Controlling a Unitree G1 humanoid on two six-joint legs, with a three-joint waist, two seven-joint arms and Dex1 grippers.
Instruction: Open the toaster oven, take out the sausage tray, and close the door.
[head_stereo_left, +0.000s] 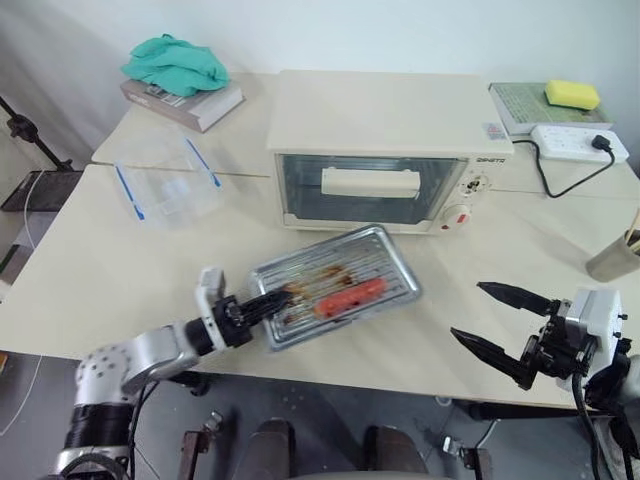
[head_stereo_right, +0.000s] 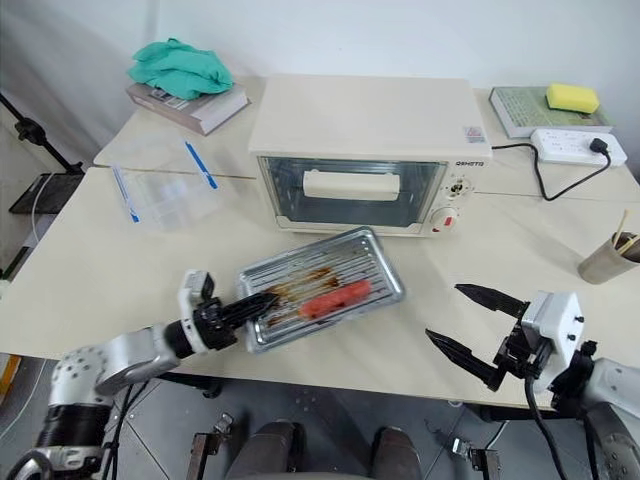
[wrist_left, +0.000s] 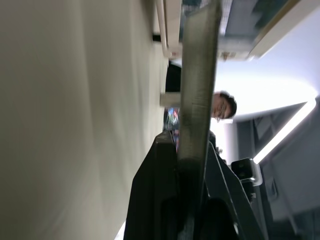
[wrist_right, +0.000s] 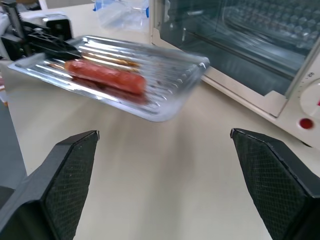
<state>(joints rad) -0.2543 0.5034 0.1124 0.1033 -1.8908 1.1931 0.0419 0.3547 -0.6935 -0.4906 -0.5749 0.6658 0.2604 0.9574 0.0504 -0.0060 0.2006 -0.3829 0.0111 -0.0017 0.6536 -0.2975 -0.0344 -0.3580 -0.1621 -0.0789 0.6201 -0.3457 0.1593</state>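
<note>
Cream-white toaster oven (head_stereo_left: 385, 150) at the back of the pale counter (head_stereo_left: 90, 270), its glass door (head_stereo_left: 365, 188) already shut, bar handle across the upper part

Just in front of the oven, sausage tray (head_stereo_left: 335, 285): shiny ribbed metal, brown grease marks, one red-orange sausage (head_stereo_left: 348, 297) lying lengthwise. Middle of its left short side pinched by the left gripper (head_stereo_left: 262, 303), jaws clamped on the rim. From the right wrist view, tray seemingly lifted off the counter and tilted; from the head views, hard to say whether any edge touches

Right gripper (head_stereo_left: 498, 322) at the near right edge of the counter, well apart from the tray, jaws spread wide and holding nothing

Likely risks:
- Sausage rolling or sliding off, caused by the tilt and a single-side hold
- Tray twisting or slipping out of the jaws, caused by its weight hanging far from the pinch point
- Far edge knocking the oven front, caused by how near the two are

Count: one oven, one tray, one sausage, two grippers, one clear plastic box with blue strips (head_stereo_left: 165, 185) on the left, one yellow sponge (head_stereo_left: 571, 94) at the far right
</note>
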